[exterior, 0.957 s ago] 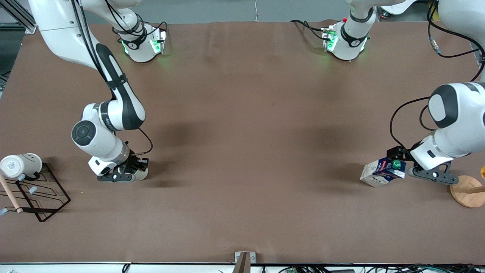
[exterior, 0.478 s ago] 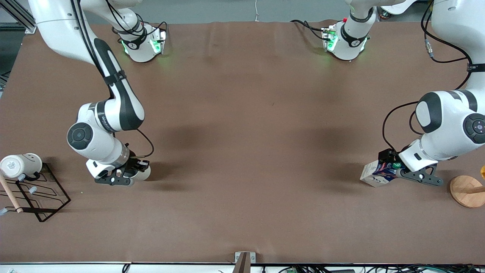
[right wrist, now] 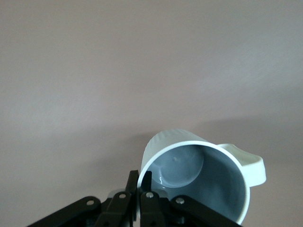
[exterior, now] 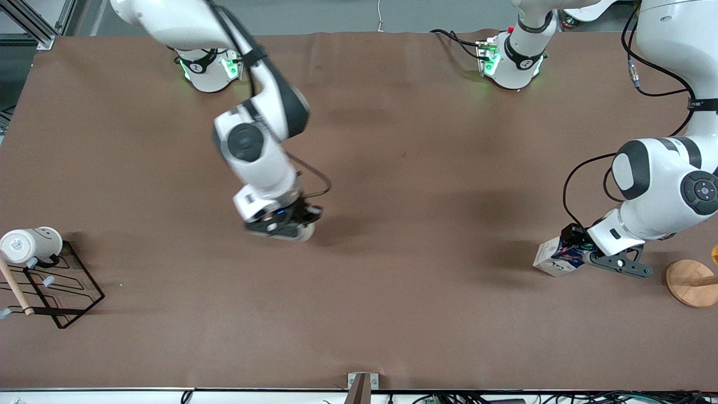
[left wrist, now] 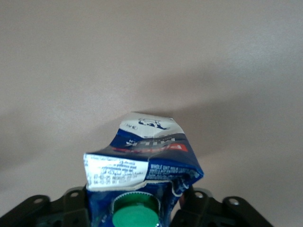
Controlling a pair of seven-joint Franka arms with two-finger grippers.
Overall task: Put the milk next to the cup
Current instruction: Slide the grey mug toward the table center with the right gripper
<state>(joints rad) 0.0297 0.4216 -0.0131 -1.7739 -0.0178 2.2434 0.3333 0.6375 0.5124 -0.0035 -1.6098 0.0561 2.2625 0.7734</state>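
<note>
The milk (exterior: 552,259), a dark blue and white carton with a green cap, is at the left arm's end of the table, tilted. My left gripper (exterior: 580,252) is closing around its top. In the left wrist view the carton (left wrist: 147,156) sits between the black fingers (left wrist: 78,210) of the left gripper (left wrist: 135,215). The cup (exterior: 305,233) is a light grey-beige mug. My right gripper (exterior: 291,231) is shut on its rim and holds it over the table's middle. In the right wrist view the cup (right wrist: 203,179) shows its grey inside, with the right gripper (right wrist: 141,177) pinching the rim.
A white smiley mug (exterior: 31,244) lies on a black wire rack (exterior: 61,286) with a wooden stick (exterior: 14,292) at the right arm's end. A round wooden base (exterior: 693,282) stands beside the milk at the left arm's end.
My right arm has swung from beside the rack toward the table's middle, carrying the cup. My left gripper has slid a little further over the milk's top; the carton barely moved.
</note>
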